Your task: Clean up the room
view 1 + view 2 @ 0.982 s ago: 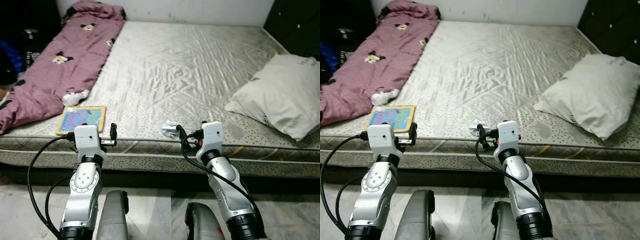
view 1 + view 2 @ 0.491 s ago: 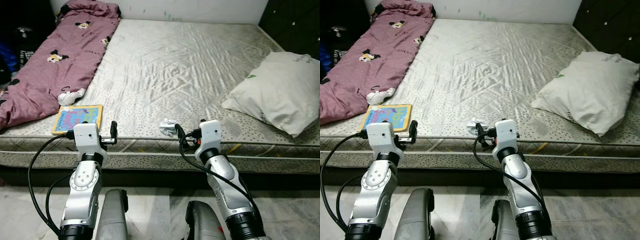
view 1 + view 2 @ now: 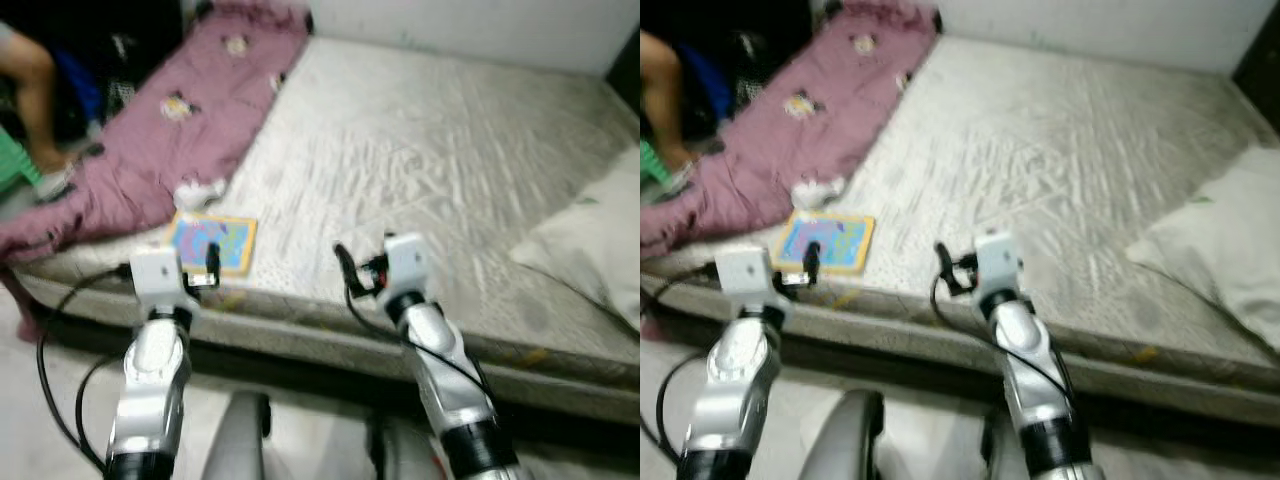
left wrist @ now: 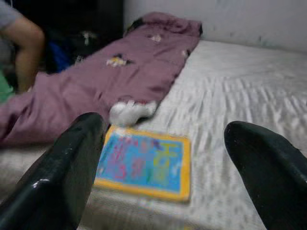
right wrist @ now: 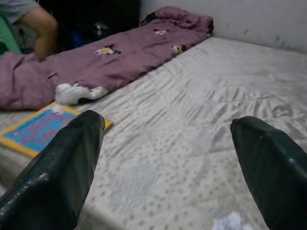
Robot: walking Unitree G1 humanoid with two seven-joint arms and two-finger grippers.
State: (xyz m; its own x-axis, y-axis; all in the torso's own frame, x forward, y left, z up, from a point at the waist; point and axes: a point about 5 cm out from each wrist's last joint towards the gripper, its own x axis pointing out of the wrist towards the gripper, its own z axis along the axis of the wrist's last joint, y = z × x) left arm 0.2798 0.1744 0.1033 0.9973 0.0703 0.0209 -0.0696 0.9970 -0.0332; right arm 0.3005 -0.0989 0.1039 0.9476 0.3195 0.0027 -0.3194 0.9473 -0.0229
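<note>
Beside the bed (image 3: 420, 150), both claws hang wide open: left claw (image 4: 165, 167), right claw (image 5: 168, 167). Book (image 4: 144, 165) lies at the edge; paper scrap (image 5: 230, 223) nearby. Blurry walking could spoil a grab.

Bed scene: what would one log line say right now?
left gripper: open, facing book | right gripper: open, over mattress | blanket beside book

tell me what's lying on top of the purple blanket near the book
A small white crumpled thing lies on the purple blanket's edge, just behind the book. Blur hides what it is, and the blanket covers whatever lies beneath.
</note>
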